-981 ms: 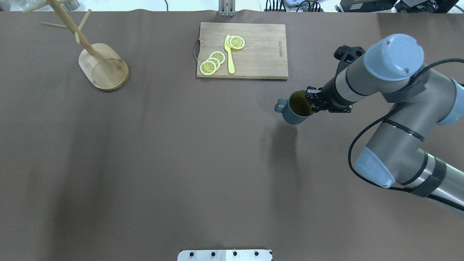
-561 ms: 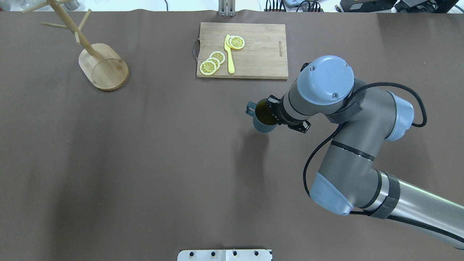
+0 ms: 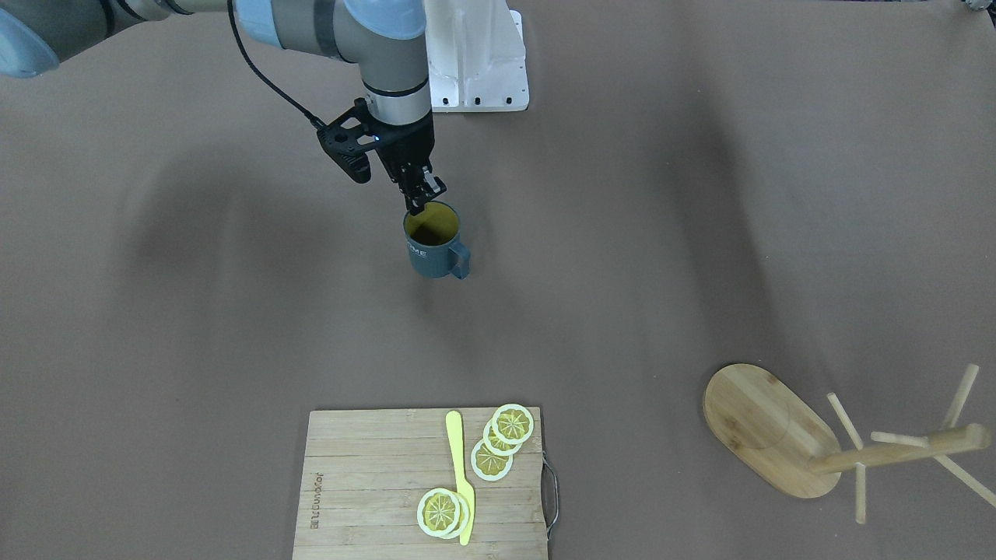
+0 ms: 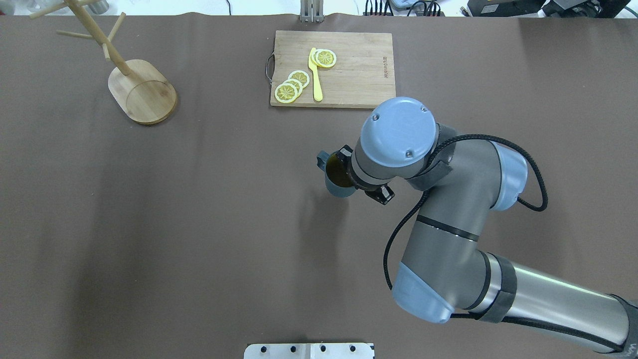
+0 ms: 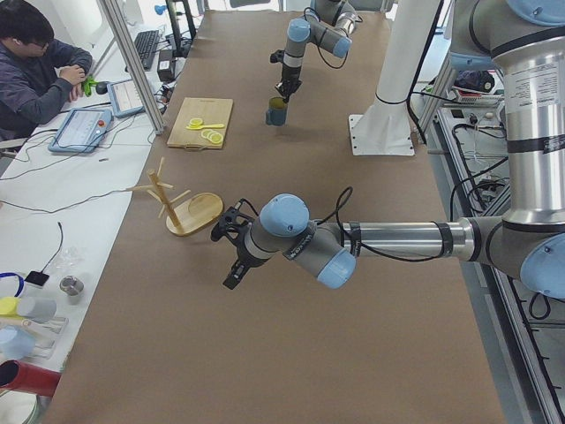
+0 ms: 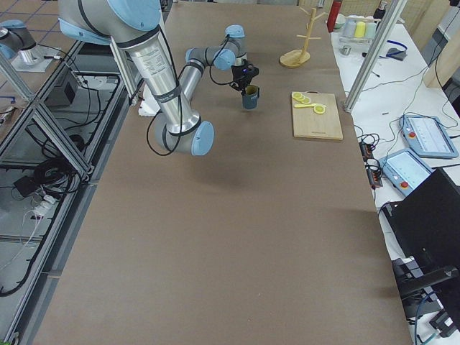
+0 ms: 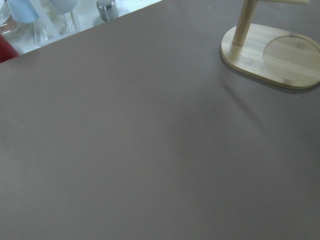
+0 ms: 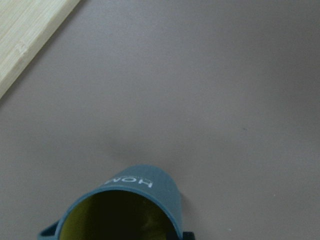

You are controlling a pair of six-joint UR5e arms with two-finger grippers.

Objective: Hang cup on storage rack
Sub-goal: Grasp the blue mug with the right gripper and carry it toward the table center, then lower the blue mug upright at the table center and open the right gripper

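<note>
The cup is dark blue-grey with a yellow inside and white "HOME" lettering. It hangs upright from my right gripper, which is shut on its rim near the table's middle. It also shows in the overhead view and the right wrist view. The storage rack, a bamboo mug tree with an oval base, stands at the far left, with bare pegs. My left gripper shows only in the exterior left view, near the rack. It is wide open.
A bamboo cutting board with lemon slices and a yellow knife lies at the far middle, just beyond the cup. The left wrist view shows the rack's base and bare brown table. An operator sits beyond the far edge.
My right arm has carried the cup leftward and a little nearer to the robot's side, away from the cutting board's right corner. The rack and board have not moved.
</note>
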